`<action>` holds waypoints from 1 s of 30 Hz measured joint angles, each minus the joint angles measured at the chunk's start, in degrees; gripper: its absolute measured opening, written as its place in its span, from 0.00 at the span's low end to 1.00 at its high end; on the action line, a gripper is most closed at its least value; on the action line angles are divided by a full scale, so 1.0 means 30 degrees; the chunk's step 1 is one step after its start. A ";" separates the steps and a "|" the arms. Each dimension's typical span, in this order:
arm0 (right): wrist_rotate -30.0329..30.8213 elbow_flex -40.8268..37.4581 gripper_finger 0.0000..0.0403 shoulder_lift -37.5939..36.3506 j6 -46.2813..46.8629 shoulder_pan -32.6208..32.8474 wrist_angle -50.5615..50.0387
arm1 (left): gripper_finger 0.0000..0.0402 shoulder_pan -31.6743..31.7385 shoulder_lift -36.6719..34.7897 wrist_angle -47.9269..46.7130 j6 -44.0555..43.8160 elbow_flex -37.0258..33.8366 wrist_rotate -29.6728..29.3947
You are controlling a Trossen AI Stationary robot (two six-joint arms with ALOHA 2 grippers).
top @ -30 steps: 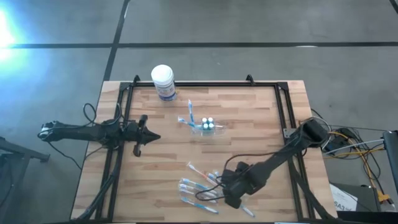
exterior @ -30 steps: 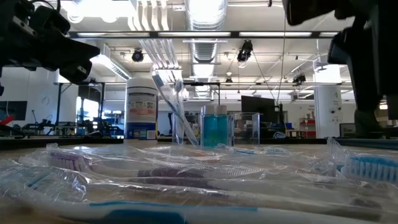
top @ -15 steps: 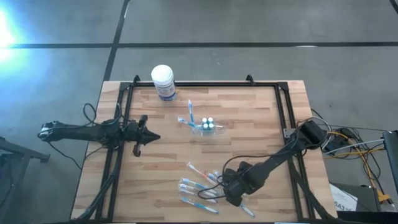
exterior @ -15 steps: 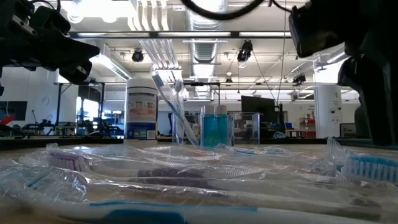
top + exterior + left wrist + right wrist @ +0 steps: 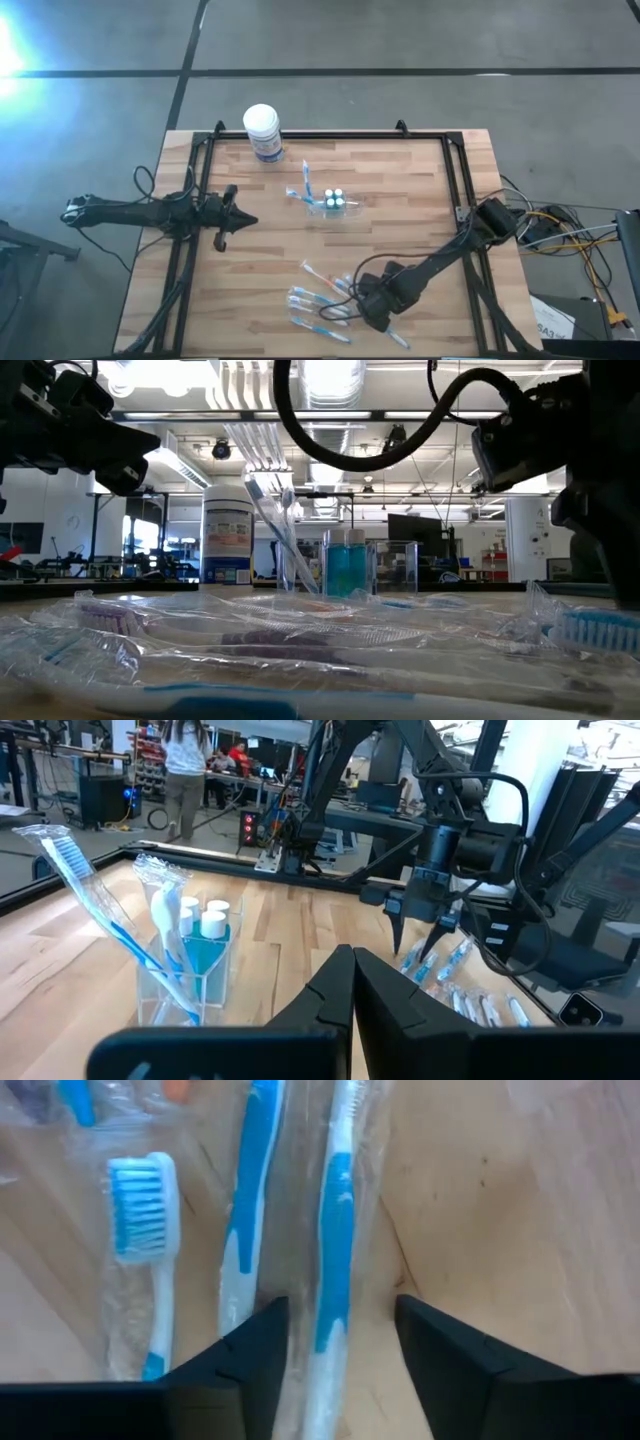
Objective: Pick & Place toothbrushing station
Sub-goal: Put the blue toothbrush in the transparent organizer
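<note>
A wrapped blue-and-white plastic toothbrush (image 5: 335, 1250) lies between the parted fingers of the right gripper (image 5: 372, 312), jaws wide, not yet closed on it. It belongs to a loose pile of wrapped toothbrushes (image 5: 318, 300) near the front edge of the wooden slat table (image 5: 400, 200); I cannot count them exactly. The small clear plastic cup (image 5: 328, 204) sits mid-table with two brushes and four white caps. A white-lidded tub (image 5: 262, 131) stands at the back. The left gripper (image 5: 240, 221), jaws together, waits at the left edge. A workshop with people lies beyond.

Bare bench (image 5: 400, 190) is left open across the right half and the middle band of the high view. The upper centre is blocked by the clear cup (image 5: 328, 205) and white-lidded tub (image 5: 263, 132); the lower centre is taken up by wrapped toothbrushes (image 5: 318, 300).
</note>
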 joint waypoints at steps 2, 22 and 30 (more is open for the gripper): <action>0.0031 -0.0050 0.37 -0.0153 -0.0103 -0.0012 -0.0227 | 0.02 0.0000 0.0000 -0.0001 0.0003 0.0000 0.0000; 0.1075 -0.0266 0.04 -0.2579 -0.1275 0.0133 -0.1054 | 0.02 0.0000 0.0007 0.0014 0.0019 -0.0007 -0.0007; 0.5269 -0.0638 0.04 -0.5539 -0.0974 0.0966 -0.1679 | 0.02 0.0000 0.0007 0.0021 0.0026 -0.0007 -0.0015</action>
